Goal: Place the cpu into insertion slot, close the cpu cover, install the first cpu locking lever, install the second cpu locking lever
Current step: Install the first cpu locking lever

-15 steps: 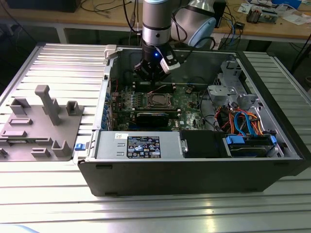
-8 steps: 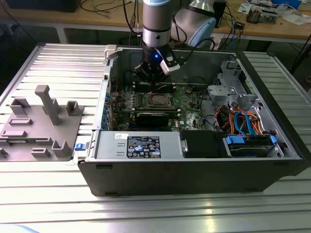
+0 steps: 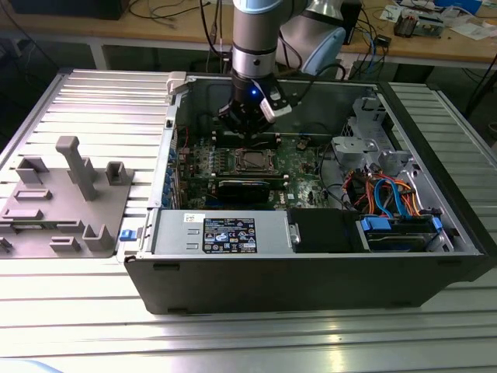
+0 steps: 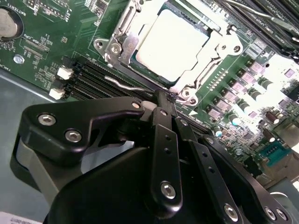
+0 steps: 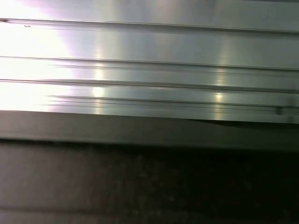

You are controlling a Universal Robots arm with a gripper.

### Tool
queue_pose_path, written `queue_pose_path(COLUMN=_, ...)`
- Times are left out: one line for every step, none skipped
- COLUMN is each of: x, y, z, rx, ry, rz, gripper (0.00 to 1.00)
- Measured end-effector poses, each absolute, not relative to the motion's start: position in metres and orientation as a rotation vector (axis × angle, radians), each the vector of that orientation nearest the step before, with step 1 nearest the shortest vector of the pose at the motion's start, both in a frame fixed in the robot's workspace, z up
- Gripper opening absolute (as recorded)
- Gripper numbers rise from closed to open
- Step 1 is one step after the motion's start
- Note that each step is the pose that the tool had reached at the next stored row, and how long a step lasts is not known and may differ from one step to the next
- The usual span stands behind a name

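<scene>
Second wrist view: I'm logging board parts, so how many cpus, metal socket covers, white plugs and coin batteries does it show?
cpu: 1
metal socket cover: 1
white plugs: 2
coin battery: 1
Total: 5

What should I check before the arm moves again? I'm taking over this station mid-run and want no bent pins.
1. The cpu lies in the insertion slot: ok, its silver top shows square inside the frame.
2. The cpu cover is down over the chip: ok, it appears flat around it.
3. Locking lever is latched: cannot tell; a thin wire lever lies beside the socket.
4. The gripper is empty: ok, its fingers meet with nothing between them.
5. Fingertips clear of the socket: cannot tell; they stand at its edge.
</scene>
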State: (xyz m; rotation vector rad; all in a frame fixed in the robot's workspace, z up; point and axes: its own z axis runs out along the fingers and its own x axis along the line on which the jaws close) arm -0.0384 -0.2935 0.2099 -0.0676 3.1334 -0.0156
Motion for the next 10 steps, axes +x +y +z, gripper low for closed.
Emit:
queue_pose_path(x=-0.0378, y=-0.2935, z=0.2094, rx=-0.068, ry=3.134, rz=-0.015, gripper=0.11)
queue_pose_path(x=-0.0372, y=-0.2935, z=0.2088, rx=-0.068, ry=3.134, rz=-0.015, gripper=0.11)
queue_pose_path(x=-0.0367, y=-0.2935, z=0.2081, rx=-0.068, ry=3.134, rz=-0.015, gripper=0.11)
queue_pose_path(x=-0.0363, y=-0.2935, z=0.2075, rx=-0.068, ry=3.134, rz=-0.015, gripper=0.11)
queue_pose_path(x=-0.0357, y=-0.2935, z=0.2068, rx=-0.068, ry=3.134, rz=-0.015, gripper=0.11)
queue_pose_path(x=-0.0353, y=-0.2935, z=0.2063, rx=-0.068, ry=3.134, rz=-0.015, gripper=0.11)
queue_pose_path(x=-0.0343, y=-0.2935, z=0.2055, rx=-0.068, ry=3.135, rz=-0.015, gripper=0.11)
queue_pose_path(x=-0.0331, y=-0.2935, z=0.2049, rx=-0.068, ry=3.135, rz=-0.015, gripper=0.11)
queue_pose_path(x=-0.0322, y=-0.2935, z=0.2046, rx=-0.068, ry=3.135, rz=-0.016, gripper=0.11)
queue_pose_path(x=-0.0315, y=-0.2935, z=0.2044, rx=-0.068, ry=3.135, rz=-0.015, gripper=0.11)
